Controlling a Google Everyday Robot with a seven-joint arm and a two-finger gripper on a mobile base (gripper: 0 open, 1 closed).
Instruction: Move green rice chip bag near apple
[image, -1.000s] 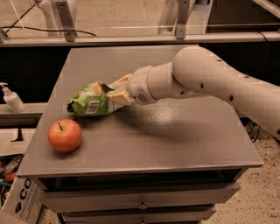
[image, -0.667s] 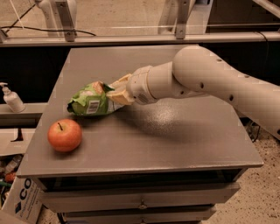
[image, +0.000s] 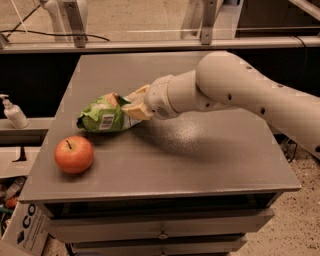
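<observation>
The green rice chip bag (image: 102, 115) lies on the left part of the grey table (image: 200, 155), its white barcode patch facing me. My gripper (image: 131, 104) reaches in from the right on the white arm and is opening at the bag's right end. The apple (image: 74, 154), red-orange with a short dark stem, sits near the table's front left corner, just below and left of the bag, a short gap apart from it.
A white pump bottle (image: 13, 113) stands on a low shelf left of the table. Cardboard boxes (image: 25, 230) lie on the floor at lower left. A metal rail (image: 150, 46) runs behind the table. Drawers are under the tabletop.
</observation>
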